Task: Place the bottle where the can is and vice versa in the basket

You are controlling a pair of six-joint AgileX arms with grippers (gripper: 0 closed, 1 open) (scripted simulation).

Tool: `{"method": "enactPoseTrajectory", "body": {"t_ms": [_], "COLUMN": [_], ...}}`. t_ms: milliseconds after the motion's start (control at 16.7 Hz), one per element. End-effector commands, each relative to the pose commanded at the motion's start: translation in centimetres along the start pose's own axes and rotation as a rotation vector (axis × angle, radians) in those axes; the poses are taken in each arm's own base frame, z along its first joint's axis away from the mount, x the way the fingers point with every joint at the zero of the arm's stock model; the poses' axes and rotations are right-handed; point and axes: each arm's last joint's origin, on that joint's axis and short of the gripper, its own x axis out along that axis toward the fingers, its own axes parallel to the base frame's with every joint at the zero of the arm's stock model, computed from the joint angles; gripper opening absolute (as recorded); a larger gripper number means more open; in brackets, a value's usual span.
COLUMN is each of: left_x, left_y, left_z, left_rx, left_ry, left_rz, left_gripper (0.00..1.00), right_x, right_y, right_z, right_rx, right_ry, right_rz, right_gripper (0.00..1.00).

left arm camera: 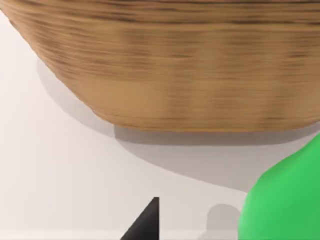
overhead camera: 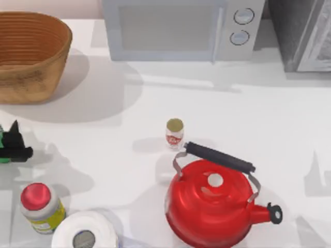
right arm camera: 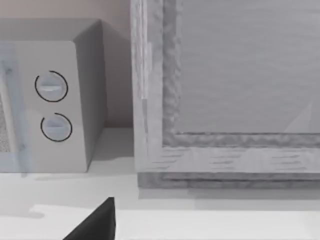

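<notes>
Standing upright, white red-labelled can (overhead camera: 175,133)

Legible text: none.
Can (overhead camera: 175,133): red mark on the white side, with pale strokes too small to read.
Jar (overhead camera: 42,208): yellow label on the side below the red cap, its print too small to read.
Microwave (overhead camera: 181,28): two round dials on the control panel, no numerals or lettering discernible beside them.
</notes>
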Motion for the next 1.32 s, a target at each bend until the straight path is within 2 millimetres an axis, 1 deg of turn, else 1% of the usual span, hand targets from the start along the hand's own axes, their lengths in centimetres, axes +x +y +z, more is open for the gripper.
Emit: {"method": "enactPoseTrajectory", "body": {"t_ms": [420, 480, 1020, 1140, 1320], "left_x": [0.0, 0.0, 0.0, 0.2, 0.9], "left_y": [0.0, 0.0, 0.0, 0.7, 3.3], "left_z": [0.0, 0.0, 0.0, 0.1, 1.0], "left_rx": [0.000, 0.000, 0.001, 0.002, -0.004], "left_ry": [0.000, 0.000, 0.002, 0.011, 0.039], "left_rz": [0.000, 0.000, 0.001, 0.031, 0.141], "left_gripper": [0.02, 0.00, 0.00, 0.00, 0.00], "right_x": [0.0, 0.0, 0.0, 0.0, 0.0], "right_y": [0.0, 0.0, 0.0, 0.0, 0.0], "right_z": [0.0, 0.0, 0.0, 0.0, 0.0], "right_rx": [0.000, 0.000, 0.000, 0.000, 0.000], "right_ry": [0.000, 0.000, 0.000, 0.000, 0.000], "right_rz": [0.000, 0.000, 0.000, 0.000, 0.000], "right_gripper": [1.00, 1.00, 1.00, 1.00, 1.00]}}
